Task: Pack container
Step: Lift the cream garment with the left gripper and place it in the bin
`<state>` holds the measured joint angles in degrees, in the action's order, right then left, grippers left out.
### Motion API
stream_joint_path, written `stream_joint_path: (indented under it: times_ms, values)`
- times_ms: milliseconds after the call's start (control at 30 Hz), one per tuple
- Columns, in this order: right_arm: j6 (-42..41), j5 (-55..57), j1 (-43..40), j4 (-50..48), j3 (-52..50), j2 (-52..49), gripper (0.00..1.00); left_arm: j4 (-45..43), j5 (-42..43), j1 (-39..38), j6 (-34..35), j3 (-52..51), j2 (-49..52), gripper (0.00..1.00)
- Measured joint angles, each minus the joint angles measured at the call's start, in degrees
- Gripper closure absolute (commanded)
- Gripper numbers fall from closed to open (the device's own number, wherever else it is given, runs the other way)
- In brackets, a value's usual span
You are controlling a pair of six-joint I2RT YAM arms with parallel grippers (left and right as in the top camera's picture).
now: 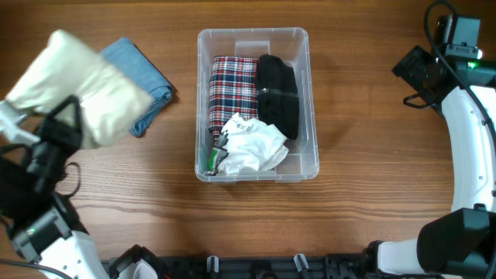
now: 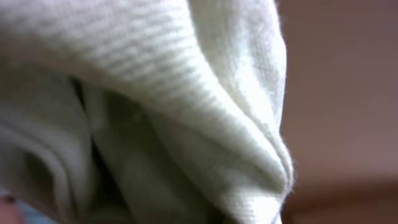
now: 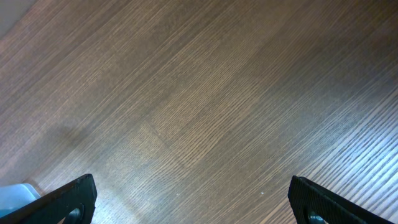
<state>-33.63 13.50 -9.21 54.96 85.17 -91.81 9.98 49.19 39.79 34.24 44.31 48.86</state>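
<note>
Now | left pincer (image 1: 70,116) grips cream cloth (image 1: 77,77), well left of container (image 1: 200,93) rim | right pincer (image 3: 191,190) spread open above tabletop (image 3: 186,93)

Most of the view is filled by a cream ribbed knit garment (image 2: 186,93), seen very close and gathered into soft folds. A blurred brown table (image 2: 348,93) is seen at the right.

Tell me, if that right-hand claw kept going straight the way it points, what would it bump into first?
Most likely the brown wooden tabletop: the right gripper, fingers spread, faces only wood grain in its wrist view. How far off is unclear.
</note>
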Motion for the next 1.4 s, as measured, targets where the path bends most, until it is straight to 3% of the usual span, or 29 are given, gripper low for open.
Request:
stream_joint_path:
  times_ms: [267, 300, 467, 633, 933, 1400]
  values:
    - [0.0, 0.0, 0.0, 0.0, 0.0, 0.0, 0.0, -6.2, -3.1, -23.5, 5.2, 0.2, -0.8, 0.86]
    - [0.0, 0.0, 0.0, 0.0, 0.0, 0.0, 0.0, -6.1, -6.5, -30.3, 5.6, 0.3, 1.1, 0.86]
    - [0.0, 0.0, 0.0, 0.0, 0.0, 0.0, 0.0, -10.5, -17.0, -45.1, 6.0, 0.5, 10.6, 0.82]
    - [0.0, 0.0, 0.0, 0.0, 0.0, 0.0, 0.0, -21.3, -23.1, -55.8, 6.0, 0.5, 23.3, 0.79]
    - [0.0, 0.0, 0.0, 0.0, 0.0, 0.0, 0.0, -32.9, -30.5, -61.3, 6.0, 0.5, 39.1, 0.77]
    - [0.0, 0.0, 0.0, 0.0, 0.0, 0.0, 0.0, -39.7, -33.8, -64.6, 6.0, 0.5, 45.4, 0.78]
